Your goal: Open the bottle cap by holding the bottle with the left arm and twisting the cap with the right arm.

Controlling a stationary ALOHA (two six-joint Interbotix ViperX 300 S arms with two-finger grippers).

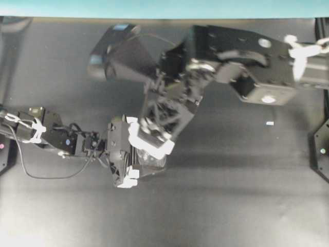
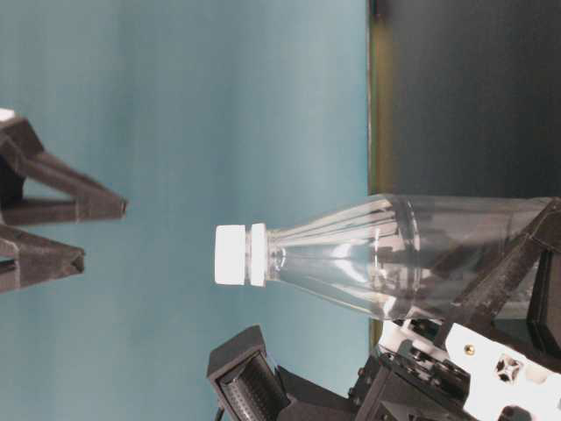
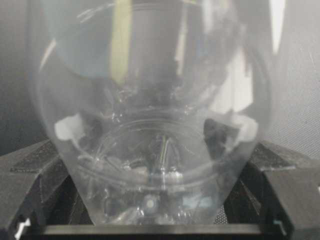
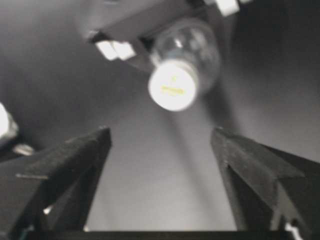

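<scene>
A: Where's the bottle (image 2: 386,254)?

B: Centre-lower part of the overhead frame, clamped in the left gripper (image 1: 131,154). In the left wrist view the clear body (image 3: 150,125) fills the picture, and the black fingers (image 3: 30,175) press on it from both lower corners. So the left one is closed around the bottle.

A: Cap?

B: The bottle cap (image 2: 232,254) is on the neck, white. In the table-level view it sits mid-frame, pointing at the left edge. Narrow gap visible between cap and collar ring.

A: Right gripper (image 4: 160,165)?

B: Jaws spread wide, holding nothing. In the right wrist view the cap (image 4: 172,86) is at upper centre, beyond the two fingertips and clear of both. In the table-level view its tips show at the left edge, well apart from the cap.

A: Overhead?

B: The right arm (image 1: 257,67) comes in from upper right, and its gripper sits over the bottle and hides most of it. The left arm (image 1: 56,136) comes in from the left edge.
</scene>
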